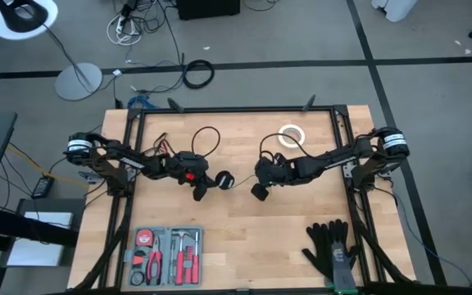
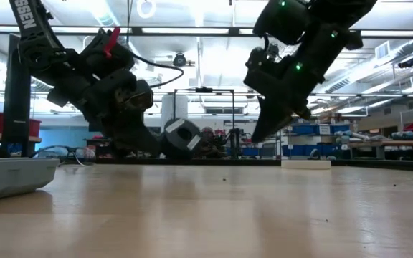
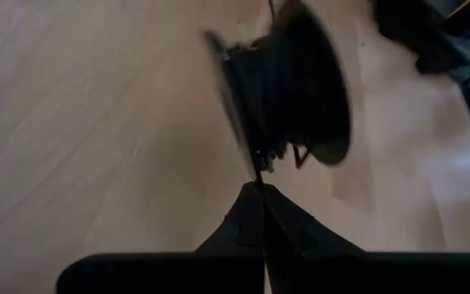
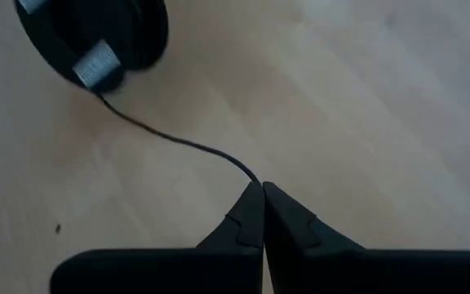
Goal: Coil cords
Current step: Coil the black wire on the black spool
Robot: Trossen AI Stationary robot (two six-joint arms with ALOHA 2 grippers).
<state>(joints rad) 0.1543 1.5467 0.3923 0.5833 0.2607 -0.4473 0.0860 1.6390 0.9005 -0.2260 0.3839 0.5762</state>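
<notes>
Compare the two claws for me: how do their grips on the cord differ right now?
The left claw pinches at the round black puck, which hangs tilted off the table. The right claw pinches the thin black cord itself, away from the puck. Both are shut.

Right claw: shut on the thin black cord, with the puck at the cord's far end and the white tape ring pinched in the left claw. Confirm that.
One thing is wrong: the left claw is not pinching the white tape ring. The high view shows the ring lying free on the table, behind the right arm. The right claw is shut on the cord, which runs to the puck, as the right wrist view shows.
</notes>
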